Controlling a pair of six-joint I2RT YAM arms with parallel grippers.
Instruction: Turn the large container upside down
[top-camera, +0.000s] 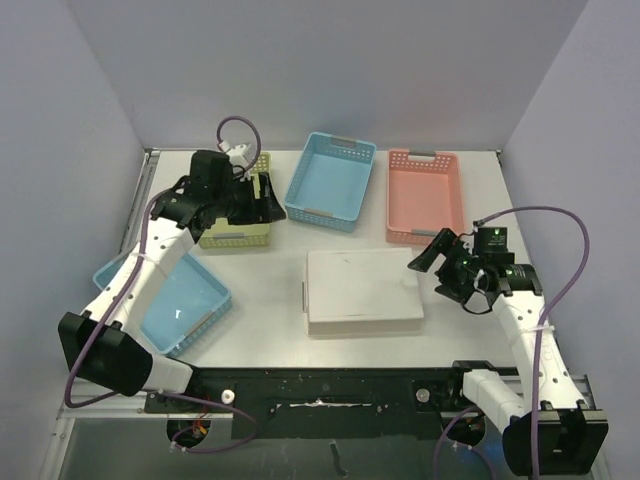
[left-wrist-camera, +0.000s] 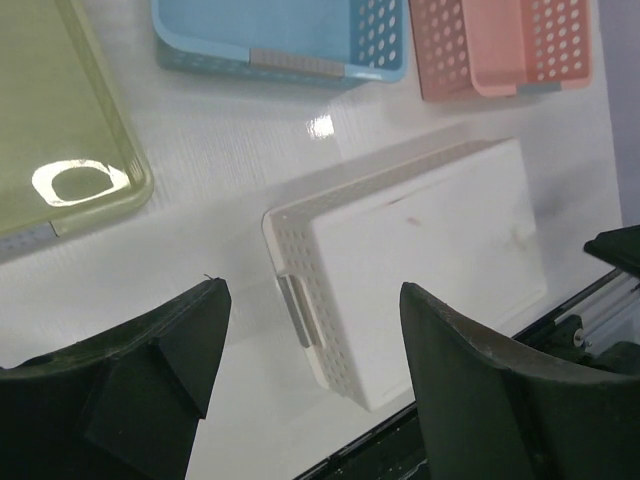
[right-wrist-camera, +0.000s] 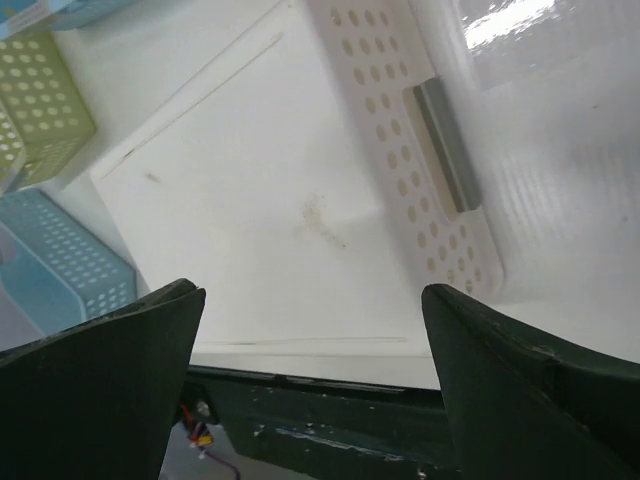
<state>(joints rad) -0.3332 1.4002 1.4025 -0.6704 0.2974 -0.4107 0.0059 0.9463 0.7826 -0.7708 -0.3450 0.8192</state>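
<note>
The large white container (top-camera: 362, 290) lies upside down on the table, its flat base facing up, near the front middle. It also shows in the left wrist view (left-wrist-camera: 420, 255) and the right wrist view (right-wrist-camera: 280, 210), with perforated walls and a grey handle. My left gripper (top-camera: 268, 199) is open and empty, raised over the yellow-green basket (top-camera: 238, 228), far from the white container. My right gripper (top-camera: 428, 254) is open and empty, just off the container's right end, not touching it.
A blue basket (top-camera: 332, 180) and a pink basket (top-camera: 425, 195) stand at the back. Another blue basket (top-camera: 180, 300) sits at the front left under my left arm. The black rail (top-camera: 320, 385) runs along the near edge.
</note>
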